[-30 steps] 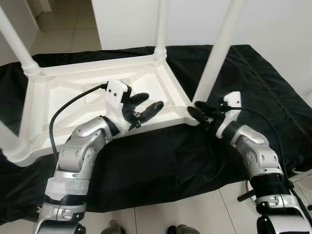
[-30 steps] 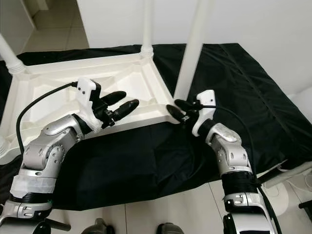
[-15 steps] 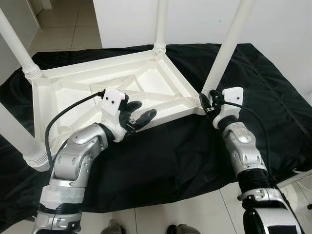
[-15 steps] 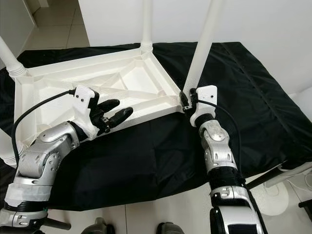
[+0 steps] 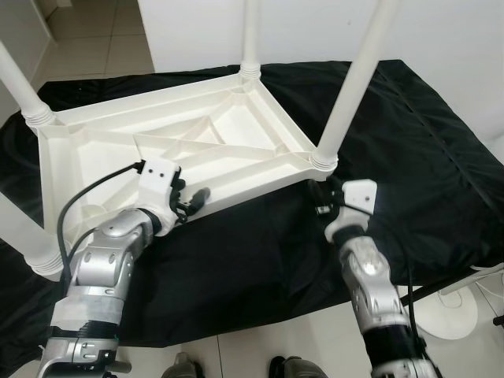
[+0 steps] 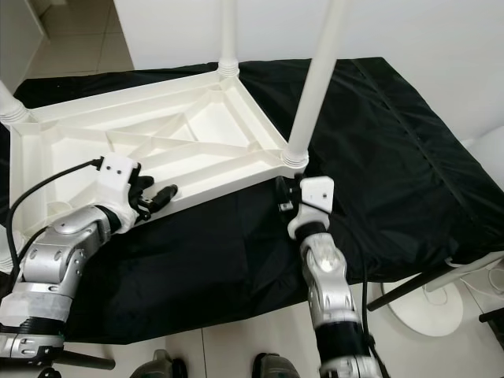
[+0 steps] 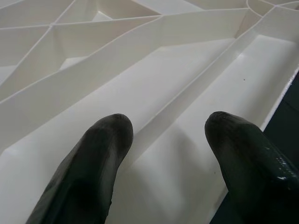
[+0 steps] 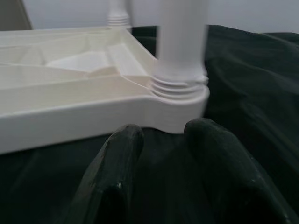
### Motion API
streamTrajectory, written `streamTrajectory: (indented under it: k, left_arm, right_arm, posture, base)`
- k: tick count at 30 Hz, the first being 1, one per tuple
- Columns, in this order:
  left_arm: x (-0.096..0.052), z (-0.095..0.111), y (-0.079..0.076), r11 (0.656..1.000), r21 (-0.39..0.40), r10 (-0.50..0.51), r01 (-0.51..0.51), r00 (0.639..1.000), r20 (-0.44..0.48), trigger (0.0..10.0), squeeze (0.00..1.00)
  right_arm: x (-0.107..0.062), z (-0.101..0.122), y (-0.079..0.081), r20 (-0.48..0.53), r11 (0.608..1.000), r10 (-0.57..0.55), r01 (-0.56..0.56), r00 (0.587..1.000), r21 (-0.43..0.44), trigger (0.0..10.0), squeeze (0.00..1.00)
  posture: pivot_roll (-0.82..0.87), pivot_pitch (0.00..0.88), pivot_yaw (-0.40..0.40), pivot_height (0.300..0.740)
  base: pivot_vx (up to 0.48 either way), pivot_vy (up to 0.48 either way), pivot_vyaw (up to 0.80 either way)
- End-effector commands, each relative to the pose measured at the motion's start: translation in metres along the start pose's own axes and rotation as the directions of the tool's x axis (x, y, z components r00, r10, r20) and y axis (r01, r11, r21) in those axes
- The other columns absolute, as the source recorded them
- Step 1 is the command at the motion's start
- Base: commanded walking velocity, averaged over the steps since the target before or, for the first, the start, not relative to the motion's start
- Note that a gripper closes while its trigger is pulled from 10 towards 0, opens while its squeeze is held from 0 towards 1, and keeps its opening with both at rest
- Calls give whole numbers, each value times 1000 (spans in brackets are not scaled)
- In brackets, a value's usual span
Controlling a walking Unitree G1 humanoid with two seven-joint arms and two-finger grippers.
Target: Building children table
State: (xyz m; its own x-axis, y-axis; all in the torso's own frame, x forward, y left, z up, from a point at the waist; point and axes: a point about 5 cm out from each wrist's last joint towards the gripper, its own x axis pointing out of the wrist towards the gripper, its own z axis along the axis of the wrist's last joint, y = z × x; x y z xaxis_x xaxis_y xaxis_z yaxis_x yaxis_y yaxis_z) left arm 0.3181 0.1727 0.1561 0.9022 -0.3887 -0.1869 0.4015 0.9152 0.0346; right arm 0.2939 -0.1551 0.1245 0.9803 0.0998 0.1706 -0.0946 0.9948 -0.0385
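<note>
Four white legs stick straight up from the upside-down children's table (image 5: pixel 197 150), which lies top-down on a black cloth (image 5: pixel 260 260) spread over a raised table. You can see the ribbed underside of the tabletop, diagonal braces and all. The near-right leg (image 5: pixel 354 79) is screwed into its threaded socket at the corner closest to the robot's right arm, the far leg (image 5: pixel 250 35) stands at the back corner, and the two on the robot's left poke out past the picture edges.

The left gripper (image 5: pixel 191 202) sits at the table's near edge, fingers spread apart with nothing between them. In the left wrist view you can see both black fingertips (image 7: pixel 100 144) hovering right over the white rim channel, one on each side of a rib; can't tell for sure if they're touching the plastic.

The right gripper (image 5: pixel 320 203) is low down just beside the near-right corner, right below the leg's socket. In the right wrist view its two fingers (image 8: pixel 119 154) point at that corner with a small gap between them, holding nothing, black cloth underneath. The corner and leg base are a bit blurry there.

There's also a round white base (image 5: pixel 445 311) on the floor off past the cloth on the robot's right
</note>
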Motion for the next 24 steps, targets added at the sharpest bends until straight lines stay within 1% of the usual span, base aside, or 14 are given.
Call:
streamTrajectory:
  k: [1, 4, 7, 8, 9, 11, 12, 14, 15, 18, 19, 24]
  left_arm:
    - [-9, -8, 11, 999, -19, 50, -50, 999, -16, 10000, 0]
    - [-12, -6, 10, 1000, -19, 20, -20, 1000, 2, 10000, 0]
    - [-21, -4, 6, 996, -38, -80, 82, 996, 37, 10000, 0]
    - [-21, -4, 6, 996, -38, -80, 82, 996, 37, 10000, 0]
    - [-25, -4, 4, 992, -40, -114, 116, 993, 43, 10000, 0]
    - [-25, -4, 4, 992, -40, -114, 116, 993, 43, 10000, 0]
    - [-32, -1, 0, 982, -42, -183, 187, 980, 74, 10000, 0]
    - [-32, -1, 0, 982, -42, -183, 187, 980, 74, 10000, 0]
    - [-36, 1, -2, 975, -44, -213, 218, 973, 85, 10000, 0]
    - [-43, -2, -5, 964, -26, -261, 263, 963, 66, 10000, 0]
    - [-43, -2, -5, 964, -26, -261, 263, 963, 66, 10000, 0]
    - [-53, -5, -8, 946, 9, -323, 323, 946, 39, 10000, 0]
  right_arm:
    - [-3, 1, -3, -1, 1000, -23, 23, 1000, -7, 10000, 0]
    - [-4, 0, -5, -5, 1000, -28, 28, 1000, -10, 10000, 0]
    - [-6, -1, -6, -10, 999, -31, 31, 999, -14, 10000, 0]
    - [-6, -1, -6, -10, 999, -31, 31, 999, -14, 10000, 0]
    - [-7, -1, -6, -11, 999, -30, 30, 999, -16, 10000, 0]
    - [-7, -1, -6, -11, 999, -30, 30, 999, -16, 10000, 0]
    - [-7, -1, -4, -16, 999, -26, 26, 1000, -20, 10000, 0]
    - [-7, -1, -4, -16, 999, -26, 26, 1000, -20, 10000, 0]
    - [-7, -1, -2, -18, 1000, -20, 20, 1000, -20, 10000, 0]
    - [-7, -2, 1, -21, 1000, -6, 5, 1000, -25, 10000, 0]
    - [-7, -2, 1, -21, 1000, -6, 5, 1000, -25, 10000, 0]
    - [-9, -1, 3, -22, 1000, 9, -10, 1000, -18, 10000, 0]
  posture:
    - [-35, 127, 25, 740]
    - [-35, 127, 25, 740]
    - [-35, 124, 21, 740]
    - [-35, 124, 21, 740]
    - [-35, 124, 21, 740]
    - [-35, 124, 21, 740]
    - [-30, 121, 15, 740]
    - [-30, 121, 15, 740]
    - [-26, 120, 11, 740]
    - [-18, 116, 5, 740]
    - [-18, 116, 5, 740]
    - [-17, 114, 1, 740]
  base:
    - [0, 0, 0]
    - [0, 0, 0]
    - [0, 0, 0]
    - [0, 0, 0]
    - [0, 0, 0]
    - [0, 0, 0]
    - [0, 0, 0]
    - [0, 0, 0]
    - [0, 0, 0]
    - [0, 0, 0]
    - [0, 0, 0]
    - [0, 0, 0]
